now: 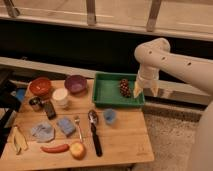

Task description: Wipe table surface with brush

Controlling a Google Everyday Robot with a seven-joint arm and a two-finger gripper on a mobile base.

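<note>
The table surface (120, 136), light wooden planks, carries every item. The green tray (101, 90) sits at its far right corner and serves as the reference.

The white arm reaches in from the right. Its gripper (144, 91) points down over the tray's right rim. The fingers are spread apart, with nothing between them.

The brush (95, 134) lies flat on the table surface, near the tray's front left corner. Its oval head is toward the tray and its black handle runs to the table's near edge.

- Inside the tray, at the right: a dark knobbly object (124, 87).
- Left of the tray: a purple bowl (75, 83).
- Just in front of the tray, beside the brush head: a small blue cup (109, 116).
- Left of the brush: a fork (78, 127).
</note>
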